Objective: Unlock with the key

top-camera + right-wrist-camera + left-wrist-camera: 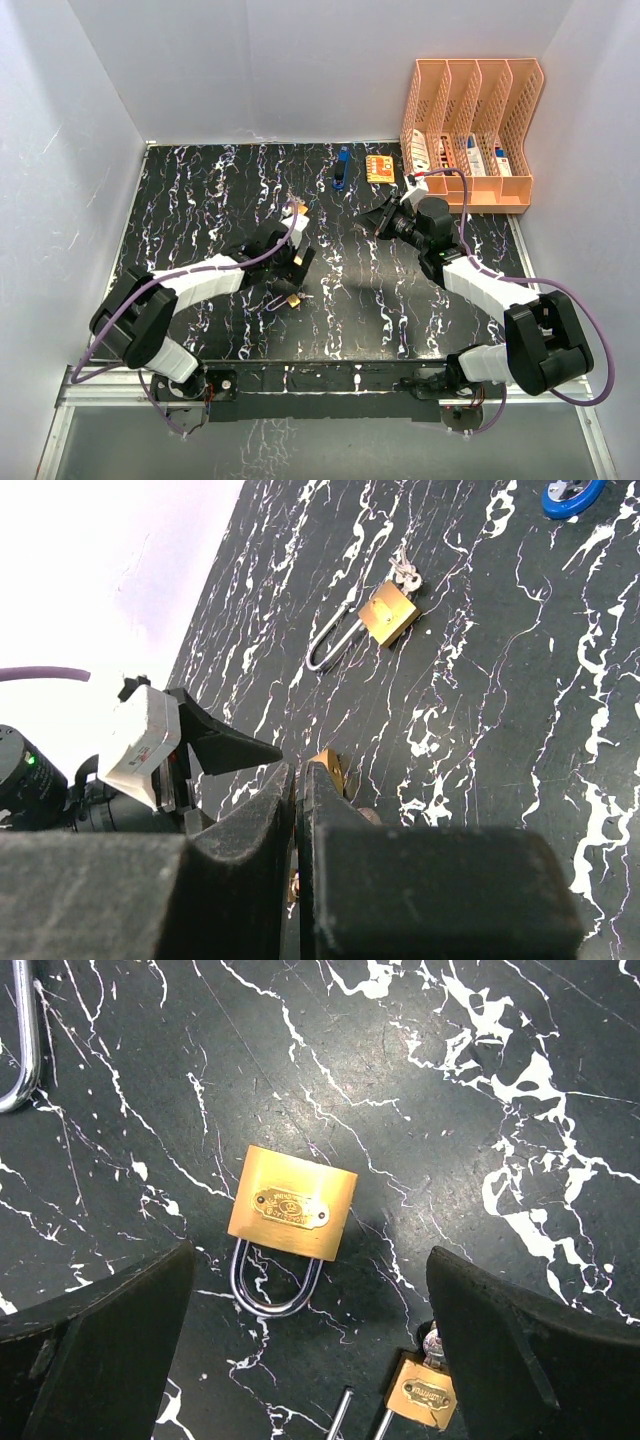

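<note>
Brass padlock (290,1215) lies flat on the marbled table (520,1080), directly below the left gripper (310,1252) and between its fingers (100,1345). Its shackle (272,1288) is closed and points back toward the wrist. A riveted oval plate carries writing (too small to read). A smaller padlock (424,1392) sits just beside one finger.

Left gripper points down at a slant, jaws wide apart, touching nothing. Right gripper (297,780) is held well above the table, fingers pressed together (anything pinched: cannot tell). Beyond its tips lies a third padlock (388,613), open, with keys (405,575) at its body.
</note>
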`<action>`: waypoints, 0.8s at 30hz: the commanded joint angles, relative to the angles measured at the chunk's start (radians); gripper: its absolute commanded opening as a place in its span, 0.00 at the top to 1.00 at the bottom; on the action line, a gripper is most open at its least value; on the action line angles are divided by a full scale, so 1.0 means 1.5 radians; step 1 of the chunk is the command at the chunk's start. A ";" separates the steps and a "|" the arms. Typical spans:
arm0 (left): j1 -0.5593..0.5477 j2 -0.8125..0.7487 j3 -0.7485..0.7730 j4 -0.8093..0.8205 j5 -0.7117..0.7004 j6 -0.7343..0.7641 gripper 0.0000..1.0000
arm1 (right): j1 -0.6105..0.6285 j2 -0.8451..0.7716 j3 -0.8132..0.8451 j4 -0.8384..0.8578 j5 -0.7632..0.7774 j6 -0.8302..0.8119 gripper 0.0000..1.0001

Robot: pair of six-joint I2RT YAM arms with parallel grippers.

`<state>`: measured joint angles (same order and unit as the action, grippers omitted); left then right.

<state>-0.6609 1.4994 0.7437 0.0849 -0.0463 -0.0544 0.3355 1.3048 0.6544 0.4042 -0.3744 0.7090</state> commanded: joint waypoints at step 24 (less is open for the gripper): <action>0.003 0.109 0.044 0.010 -0.009 0.015 0.17 | -0.001 -0.018 0.022 0.032 -0.010 -0.010 1.00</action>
<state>-0.6605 1.6485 0.7918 0.1268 -0.0601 -0.0444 0.3355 1.3048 0.6544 0.4011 -0.3851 0.7078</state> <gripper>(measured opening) 0.863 0.021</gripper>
